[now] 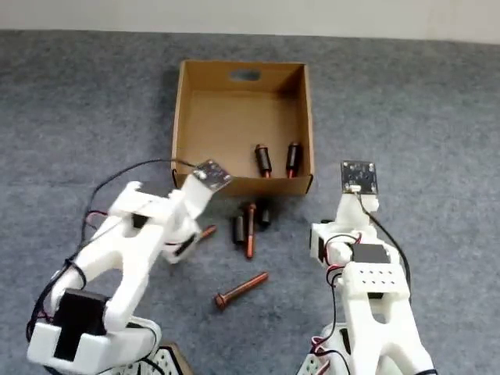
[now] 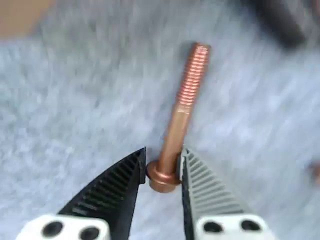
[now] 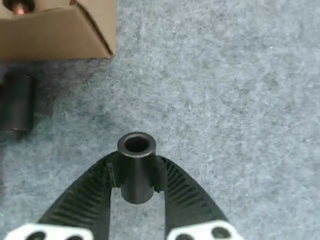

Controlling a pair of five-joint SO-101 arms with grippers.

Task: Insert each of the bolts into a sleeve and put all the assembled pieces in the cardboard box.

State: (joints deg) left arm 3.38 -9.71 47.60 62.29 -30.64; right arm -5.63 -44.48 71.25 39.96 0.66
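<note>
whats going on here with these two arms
The left gripper is part open around a copper bolt near its head, and the right gripper is shut on a black sleeve. Two assembled pieces lie in the cardboard box. Loose bolts and loose sleeves lie on the carpet in front of it.

Grey carpeted table [image 1: 437,94]. Open cardboard box [image 1: 181,133] sits toward 12 o'clock. Just off the box's 6 o'clock wall lies a copper bolt [image 1: 251,230], with a black sleeve [image 1: 238,229] just beside it at 9 and a second black sleeve [image 1: 265,216] at 3. A second copper bolt [image 1: 242,289] lies apart toward 6, tilted.
</note>
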